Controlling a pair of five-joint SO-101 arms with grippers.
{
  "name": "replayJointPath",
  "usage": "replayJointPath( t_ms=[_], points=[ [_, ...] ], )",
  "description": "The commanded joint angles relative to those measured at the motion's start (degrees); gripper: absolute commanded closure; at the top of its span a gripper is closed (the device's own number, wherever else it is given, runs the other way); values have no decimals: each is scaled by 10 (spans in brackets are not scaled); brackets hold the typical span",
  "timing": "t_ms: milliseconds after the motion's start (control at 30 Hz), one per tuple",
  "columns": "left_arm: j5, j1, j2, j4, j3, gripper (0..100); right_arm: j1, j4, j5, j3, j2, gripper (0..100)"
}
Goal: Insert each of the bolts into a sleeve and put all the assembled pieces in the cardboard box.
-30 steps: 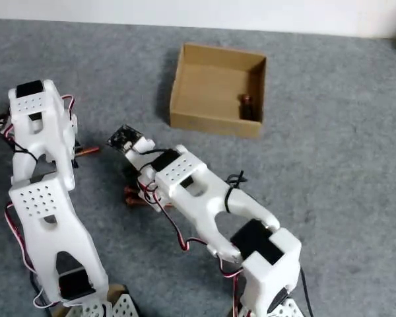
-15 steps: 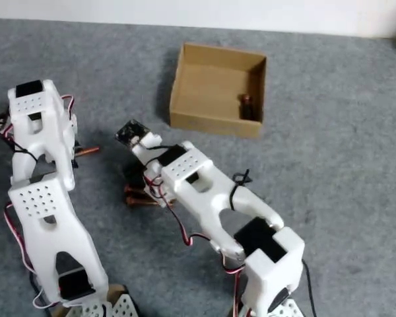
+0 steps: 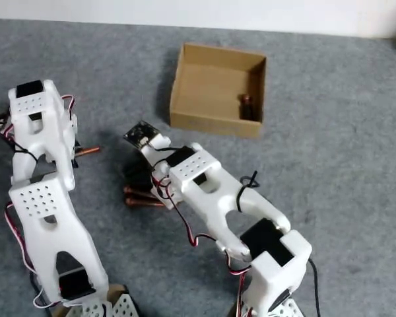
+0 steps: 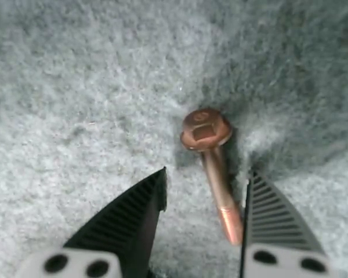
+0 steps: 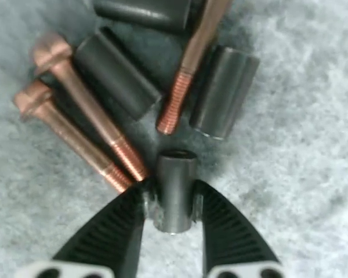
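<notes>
My right gripper (image 5: 174,194) is shut on a dark metal sleeve (image 5: 175,176) at the near edge of a pile. Beside it lie two copper bolts (image 5: 75,116), a third bolt (image 5: 191,63) and several loose sleeves (image 5: 116,72). My left gripper (image 4: 207,174) is open low over the carpet, with a single copper bolt (image 4: 211,156) lying between its fingers, nearer one of them. From above, that bolt (image 3: 87,151) pokes out beside the left arm, and the pile's bolts (image 3: 142,195) lie by the right arm (image 3: 198,178). The cardboard box (image 3: 214,123) holds one assembled piece (image 3: 246,105).
Grey carpet covers the table. The box stands at the back centre, a short way beyond the right arm's wrist. Open carpet stretches to the right of the box and the right arm.
The right arm's wrist has shifted to the right, away from the left arm, and more of the bolts in the pile shows. The left arm has kept still.
</notes>
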Motion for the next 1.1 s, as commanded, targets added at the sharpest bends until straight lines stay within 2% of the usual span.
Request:
replayJointPath(
  t_ms=[0,67,233,433,500,600,667,1067],
  points=[
    [3,-18,6,-3,3,789,2,10,-20,15,5,949],
    [3,-18,6,-3,3,789,2,10,-27,15,5,939],
    [3,-18,6,-3,3,789,2,11,-28,15,6,841],
    [3,-18,6,-3,3,789,2,9,-63,16,9,839],
    [3,-18,6,-3,3,788,2,8,-62,18,24,851],
    [3,-18,6,-3,3,787,4,11,-63,16,50,998],
    [3,-18,6,-3,3,787,5,12,-63,16,52,978],
    [3,-36,9,-3,6,787,3,8,-63,19,35,993]
  ],
)
